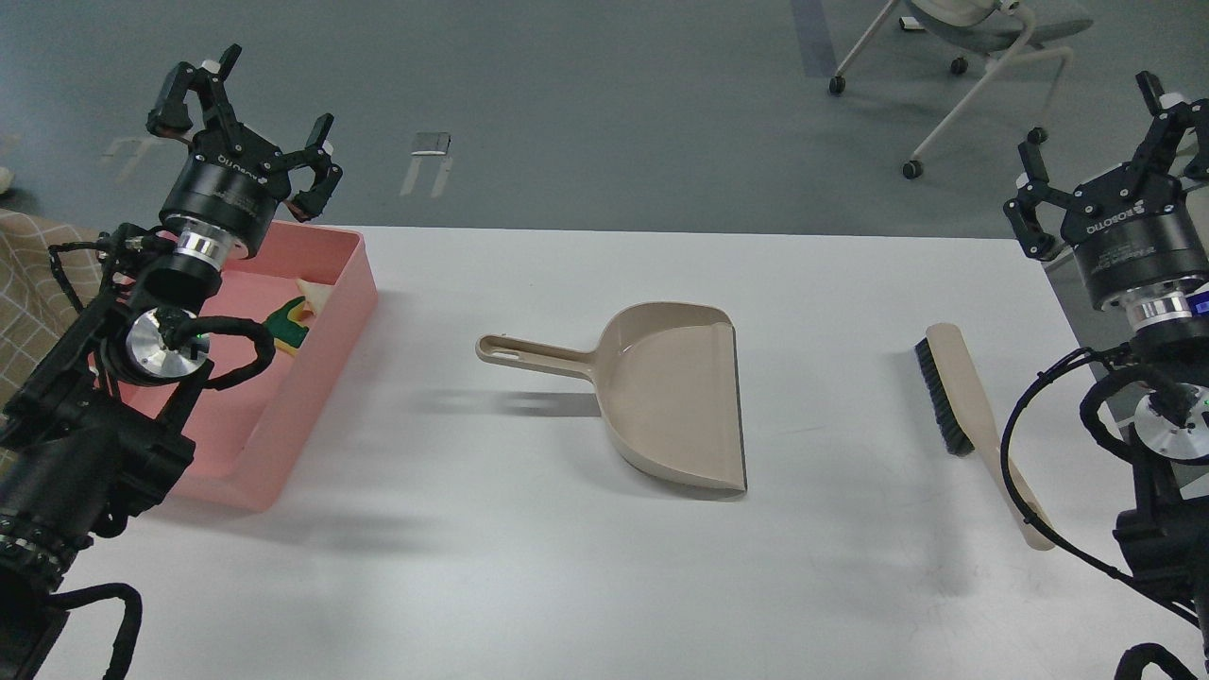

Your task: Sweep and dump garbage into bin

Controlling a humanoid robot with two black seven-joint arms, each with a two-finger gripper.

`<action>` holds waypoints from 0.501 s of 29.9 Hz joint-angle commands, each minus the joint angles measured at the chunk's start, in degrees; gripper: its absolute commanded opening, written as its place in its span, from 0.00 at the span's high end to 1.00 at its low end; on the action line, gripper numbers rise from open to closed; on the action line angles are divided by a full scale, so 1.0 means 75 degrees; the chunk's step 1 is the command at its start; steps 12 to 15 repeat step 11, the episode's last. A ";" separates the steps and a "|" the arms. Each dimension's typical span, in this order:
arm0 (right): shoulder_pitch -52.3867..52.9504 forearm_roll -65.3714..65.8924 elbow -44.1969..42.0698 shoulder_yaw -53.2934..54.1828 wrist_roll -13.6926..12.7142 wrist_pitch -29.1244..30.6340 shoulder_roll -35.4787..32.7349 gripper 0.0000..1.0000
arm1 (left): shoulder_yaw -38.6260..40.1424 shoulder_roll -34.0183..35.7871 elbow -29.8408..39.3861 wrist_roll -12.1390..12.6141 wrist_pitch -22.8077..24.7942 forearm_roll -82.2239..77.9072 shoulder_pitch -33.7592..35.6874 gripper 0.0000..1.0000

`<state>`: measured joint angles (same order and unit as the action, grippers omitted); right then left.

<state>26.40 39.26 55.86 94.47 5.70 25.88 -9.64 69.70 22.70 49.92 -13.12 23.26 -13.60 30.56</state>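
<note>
The pink bin (316, 326) stands at the table's left edge. Inside it lie the yellow sponge piece with a dark green top (288, 326) and the pale strip (312, 290), partly hidden by my left arm. My left gripper (247, 115) is raised above the bin's far end, open and empty. My right gripper (1096, 142) is raised at the right edge of the table, open and empty. The beige dustpan (661, 401) lies mid-table, handle to the left. The beige brush (973, 416) lies to its right, with my right arm's cable across its handle.
The white table (529, 567) bears the bin, the dustpan and the brush. A white wheeled chair (963, 57) stands on the grey floor beyond the far right corner. A patterned cloth (28, 274) shows at the left edge.
</note>
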 commanded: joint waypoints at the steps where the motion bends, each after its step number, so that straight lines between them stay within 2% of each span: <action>1: 0.0265 -0.0008 -0.0521 -0.0057 0.0013 0.0065 0.0020 0.00 | 0.0011 -0.0003 0.0000 0.0039 0.0004 0.0033 -0.0020 0.02; 10: 0.0370 -0.0090 -0.0604 -0.0057 -0.0022 0.0019 0.0161 0.00 | 0.0292 0.0032 0.0047 0.0039 0.0016 0.0033 -0.0570 0.02; 15: 0.0371 -0.0090 -0.0604 -0.0057 -0.0022 0.0019 0.0161 0.00 | 0.0292 0.0032 0.0047 0.0039 0.0016 0.0033 -0.0571 0.02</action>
